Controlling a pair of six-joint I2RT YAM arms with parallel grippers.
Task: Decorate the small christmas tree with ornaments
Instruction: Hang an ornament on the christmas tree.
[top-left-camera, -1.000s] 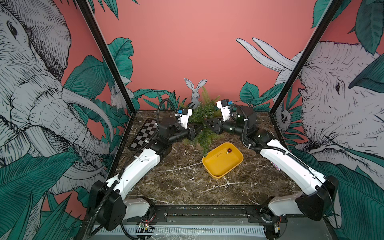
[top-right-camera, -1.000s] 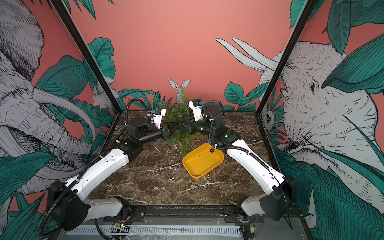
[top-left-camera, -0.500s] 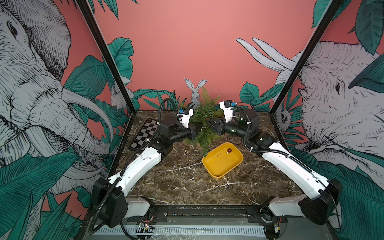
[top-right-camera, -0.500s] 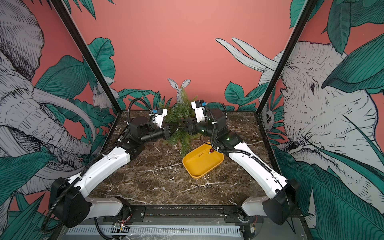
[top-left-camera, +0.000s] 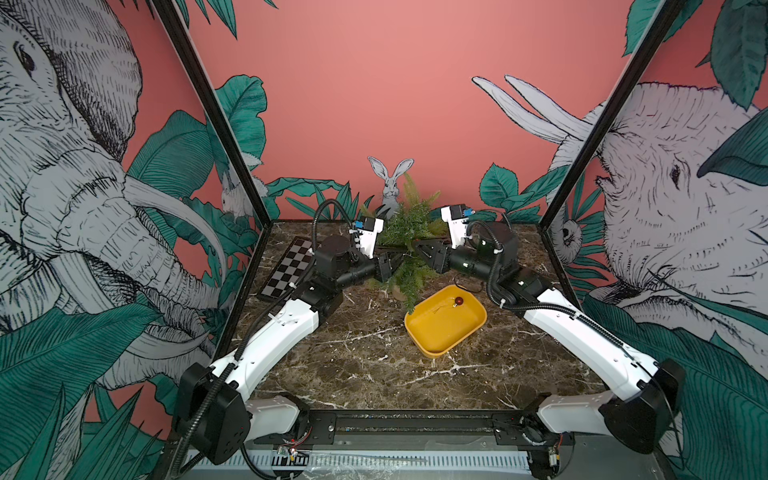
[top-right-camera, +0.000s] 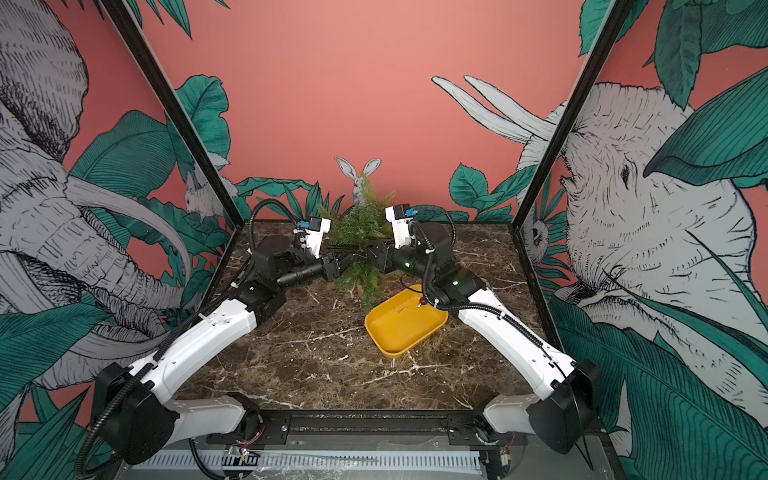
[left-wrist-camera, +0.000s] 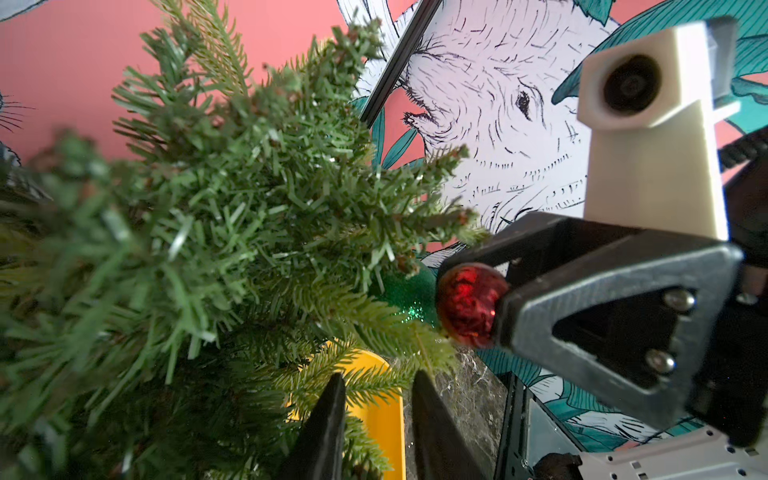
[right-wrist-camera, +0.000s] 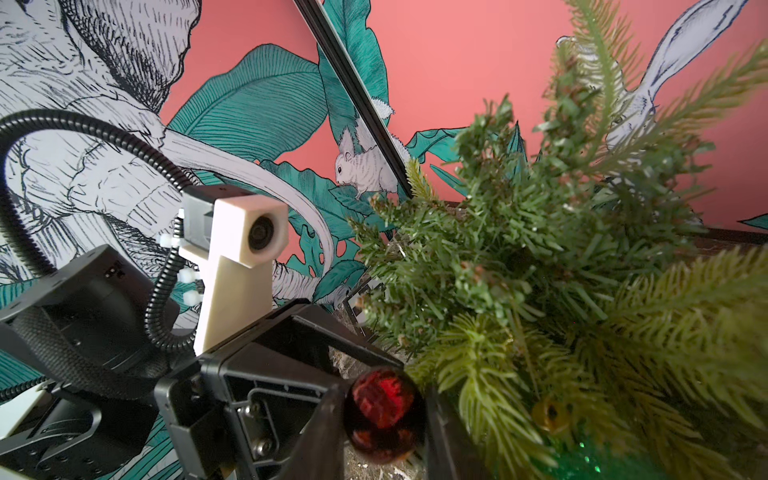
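With the right gripper pinching a red ball just beside the small christmas tree, I'd hook it gently over the sprig between the left gripper's slightly parted jaws.

The left arm and right arm wear white shells with black joints and ribbed black cable hoses. The right gripper is dark grey, triangular-framed, with two silver screws.
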